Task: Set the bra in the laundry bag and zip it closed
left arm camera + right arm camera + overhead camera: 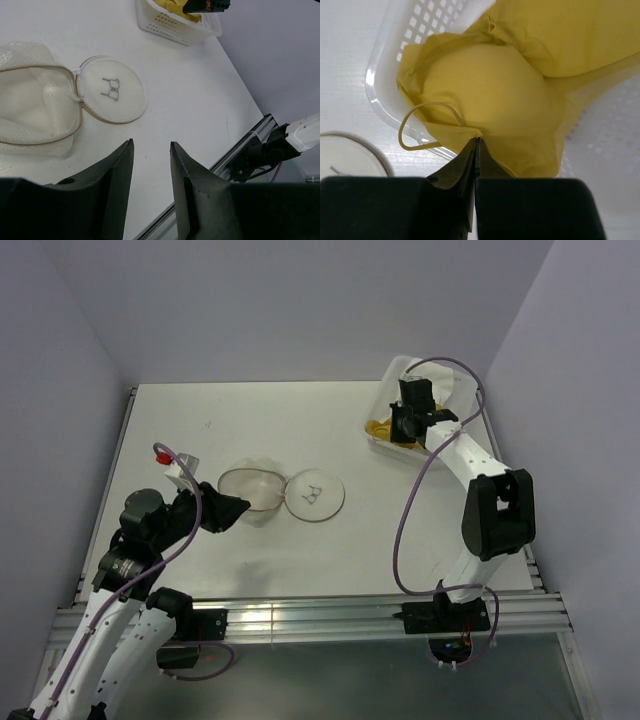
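The yellow bra [490, 85] lies in the white tray [385, 55], its strap looped over the rim. My right gripper [478, 140] is shut on the bra's near edge; in the top view it [404, 426] is over the tray [396, 368]. The laundry bag [262, 490] lies open on the table, its round lid with the black mark [313, 496] flipped out to the right. It also shows in the left wrist view [35, 110], lid [112, 90] beside it. My left gripper [151, 145] is open and empty, just left of the bag in the top view [238, 510].
The table's near edge has a metal rail [350, 620]. Purple walls close in the back and both sides. The right arm's cable [410, 520] hangs over the table's right part.
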Controlling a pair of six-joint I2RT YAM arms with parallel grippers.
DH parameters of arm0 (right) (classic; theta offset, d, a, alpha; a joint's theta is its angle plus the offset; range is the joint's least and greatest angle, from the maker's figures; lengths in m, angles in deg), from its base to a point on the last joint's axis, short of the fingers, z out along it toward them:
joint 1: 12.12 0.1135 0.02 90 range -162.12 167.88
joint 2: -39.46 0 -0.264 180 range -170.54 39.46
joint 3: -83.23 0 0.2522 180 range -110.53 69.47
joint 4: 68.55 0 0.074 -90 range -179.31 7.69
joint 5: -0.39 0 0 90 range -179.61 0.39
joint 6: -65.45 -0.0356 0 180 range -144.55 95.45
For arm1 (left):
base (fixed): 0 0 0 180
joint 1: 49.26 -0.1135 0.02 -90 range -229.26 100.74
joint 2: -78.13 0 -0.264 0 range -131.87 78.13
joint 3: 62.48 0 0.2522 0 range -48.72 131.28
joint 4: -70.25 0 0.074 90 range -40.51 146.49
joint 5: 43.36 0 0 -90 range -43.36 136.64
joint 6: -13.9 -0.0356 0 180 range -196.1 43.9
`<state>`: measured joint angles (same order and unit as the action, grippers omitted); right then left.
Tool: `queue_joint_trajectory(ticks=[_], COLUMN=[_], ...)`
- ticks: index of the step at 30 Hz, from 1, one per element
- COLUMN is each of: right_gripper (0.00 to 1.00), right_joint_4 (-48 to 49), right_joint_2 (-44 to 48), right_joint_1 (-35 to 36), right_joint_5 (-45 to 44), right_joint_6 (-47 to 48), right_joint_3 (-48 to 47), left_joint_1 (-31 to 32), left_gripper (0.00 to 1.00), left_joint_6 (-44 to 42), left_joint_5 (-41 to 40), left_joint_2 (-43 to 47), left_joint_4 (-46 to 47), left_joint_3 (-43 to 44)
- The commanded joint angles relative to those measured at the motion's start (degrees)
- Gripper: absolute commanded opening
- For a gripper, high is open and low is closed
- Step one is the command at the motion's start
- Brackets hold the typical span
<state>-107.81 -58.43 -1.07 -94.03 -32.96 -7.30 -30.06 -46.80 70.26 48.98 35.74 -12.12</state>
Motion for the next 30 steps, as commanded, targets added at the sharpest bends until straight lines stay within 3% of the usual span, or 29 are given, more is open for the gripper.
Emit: queue_joint_trajectory(ticks=[1,4,9,16,22,23,25,26,28,30], right_gripper=[0.0,0.0,0.0,0.0,0.0,0.05,0.26,0.49,0.66,0.71], right_joint_4=[7.0,14.5,14.2,7.7,-2.0,-2.3,-3.2,-2.9,-2.9,-3.9], right_joint_2=[6.5,16.8,31.9,58.4,66.1,68.2,70.6,73.7,77.0,79.5], right_joint_1=[0.2,0.3,2.8,10.8,22.7,24.1,28.1,29.3,31.5,31.7], right_joint_5=[0.2,1.7,2.5,8.9,9.8,10.4,11.4,11.7,12.4,11.1], right_joint_6=[-2.2,-4.5,-8.2,-13.2,-22.9,-26.8,-30.9,-33.9,-35.3,-35.1], right_joint_3=[1.6,8.4,15.9,26.1,41.0,46.5,53.2,54.8,56.6,55.8], left_joint_1=[-0.1,-0.1,-0.2,-0.2,-0.2,-0.1,-0.1,0.0,0.7,1.9], left_gripper=[0.41,0.41,0.41,0.41,0.49,0.51,0.59,0.62,0.64,0.64], left_joint_6=[-0.6,-0.6,-0.5,-0.5,0.2,0.4,1.7,2.3,4.3,5.9], left_joint_5=[-0.4,-0.8,-0.5,-0.6,0.2,0.4,1.9,2.8,4.8,4.1], left_joint_2=[0.4,0.4,-0.5,-0.6,-1.7,-2.1,-2.8,-3.8,-5.3,-6.3], left_joint_4=[1.9,2.0,1.9,2.0,2.6,2.7,3.6,4.2,6.7,8.0], left_joint_3=[0.0,-0.2,0.0,-0.1,-0.2,-0.1,-0.5,-0.8,-2.1,-2.8])
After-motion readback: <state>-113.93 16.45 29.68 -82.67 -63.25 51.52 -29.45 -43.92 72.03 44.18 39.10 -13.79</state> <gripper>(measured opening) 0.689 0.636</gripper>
